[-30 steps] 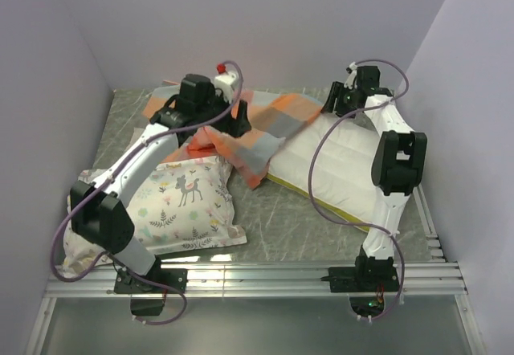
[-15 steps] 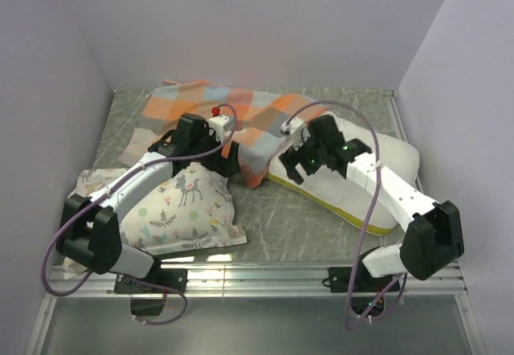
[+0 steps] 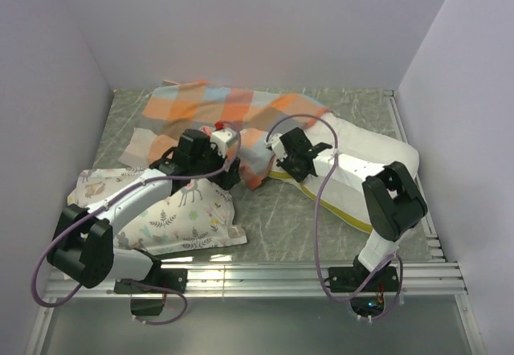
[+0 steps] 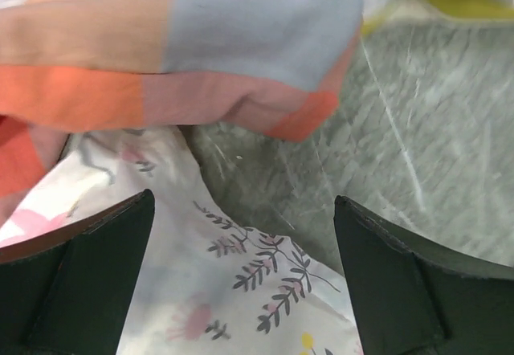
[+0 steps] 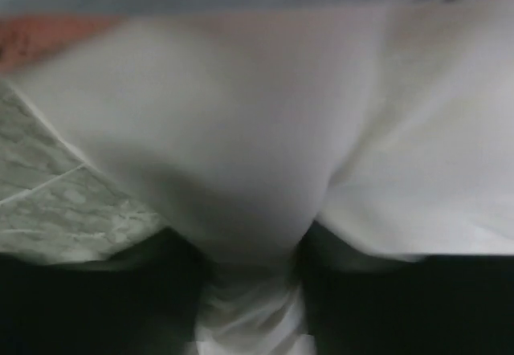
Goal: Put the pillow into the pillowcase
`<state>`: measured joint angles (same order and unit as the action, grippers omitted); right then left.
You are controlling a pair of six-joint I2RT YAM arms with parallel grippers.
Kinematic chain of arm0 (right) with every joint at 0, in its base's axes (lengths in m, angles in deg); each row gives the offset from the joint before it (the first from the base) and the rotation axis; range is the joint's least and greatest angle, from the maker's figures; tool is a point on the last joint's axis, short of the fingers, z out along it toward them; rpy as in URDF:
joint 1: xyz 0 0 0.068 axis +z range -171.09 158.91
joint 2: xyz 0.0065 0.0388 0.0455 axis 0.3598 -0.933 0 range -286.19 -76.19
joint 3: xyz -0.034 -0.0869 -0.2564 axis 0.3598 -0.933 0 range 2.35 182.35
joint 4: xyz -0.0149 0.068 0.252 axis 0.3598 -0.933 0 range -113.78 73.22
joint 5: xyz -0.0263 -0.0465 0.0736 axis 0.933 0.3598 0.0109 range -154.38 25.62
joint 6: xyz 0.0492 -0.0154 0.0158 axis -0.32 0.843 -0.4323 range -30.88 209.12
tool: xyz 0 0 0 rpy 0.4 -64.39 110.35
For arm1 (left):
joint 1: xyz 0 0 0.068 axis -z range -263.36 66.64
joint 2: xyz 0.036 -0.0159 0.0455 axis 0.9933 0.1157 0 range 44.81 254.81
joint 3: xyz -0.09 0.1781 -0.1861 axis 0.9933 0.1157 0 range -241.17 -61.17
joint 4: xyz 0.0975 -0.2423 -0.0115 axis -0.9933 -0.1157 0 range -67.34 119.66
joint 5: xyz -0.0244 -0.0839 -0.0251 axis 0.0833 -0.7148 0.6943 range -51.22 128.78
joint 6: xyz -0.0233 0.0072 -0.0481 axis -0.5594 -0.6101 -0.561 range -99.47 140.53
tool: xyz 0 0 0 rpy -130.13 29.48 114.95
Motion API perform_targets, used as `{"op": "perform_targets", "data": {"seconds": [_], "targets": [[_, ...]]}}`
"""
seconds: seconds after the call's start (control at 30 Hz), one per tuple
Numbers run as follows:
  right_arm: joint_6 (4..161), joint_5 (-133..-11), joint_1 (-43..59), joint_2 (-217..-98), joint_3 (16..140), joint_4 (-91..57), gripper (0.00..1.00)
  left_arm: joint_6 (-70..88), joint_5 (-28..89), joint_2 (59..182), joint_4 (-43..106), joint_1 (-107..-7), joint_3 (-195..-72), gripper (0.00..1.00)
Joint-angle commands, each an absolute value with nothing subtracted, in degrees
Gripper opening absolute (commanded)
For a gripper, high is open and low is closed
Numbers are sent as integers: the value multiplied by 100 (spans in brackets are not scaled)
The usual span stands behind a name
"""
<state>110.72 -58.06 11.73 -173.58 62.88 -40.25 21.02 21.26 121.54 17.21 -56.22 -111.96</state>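
At one end of the plain cream-white rectangular pillow (image 3: 365,150), my right gripper (image 3: 284,154) pinches only a thin fold that may slip, while my wide-open left gripper (image 4: 242,202) leaves the orange-checked cloth pillowcase (image 3: 233,110) unheld.

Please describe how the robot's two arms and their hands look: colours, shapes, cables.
The left arm and the right arm are alike: white tube-like links joined by bulky black joints, with a thin purple cable looping loosely along each. The left hand has two flat black fingers, and a white block with a small red part sits behind it. The right hand is black too.
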Motion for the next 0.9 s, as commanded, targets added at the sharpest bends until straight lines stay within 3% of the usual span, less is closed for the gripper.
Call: {"op": "perform_targets", "data": {"seconds": [0.0,0.03,0.37,0.53,0.63,0.67,0.7,0.77,0.87], "targets": [[10723,-6401,968,-17340,6896,-4182,11,2738,2521,11899,2552,-5138,-10786,99],[10531,-6577,898,-17323,7045,-4296,0,2808,2707,11969,2684,-4849,-10750,99],[10142,-7853,704,-17164,7583,-4921,0,2581,4360,13700,3642,-4416,-11461,96],[9950,-8177,564,-17111,7591,-4983,0,2546,4353,14017,4310,-4424,-11584,71],[9625,-8503,353,-17146,7723,-5018,0,2502,3827,14105,4206,-4416,-11794,34],[9510,-8774,291,-17207,7871,-5036,0,2510,3233,14062,3962,-4407,-11856,6],[9396,-8916,230,-17243,7960,-5027,0,2519,2801,13870,3872,-4372,-11900,0],[8992,-9292,80,-17383,8250,-4914,0,2703,1382,13475,3444,-4328,-11953,0],[8141,-9846,-26,-17620,8601,-4431,0,2888,461,13166,2453,-4065,-12356,0]]}}
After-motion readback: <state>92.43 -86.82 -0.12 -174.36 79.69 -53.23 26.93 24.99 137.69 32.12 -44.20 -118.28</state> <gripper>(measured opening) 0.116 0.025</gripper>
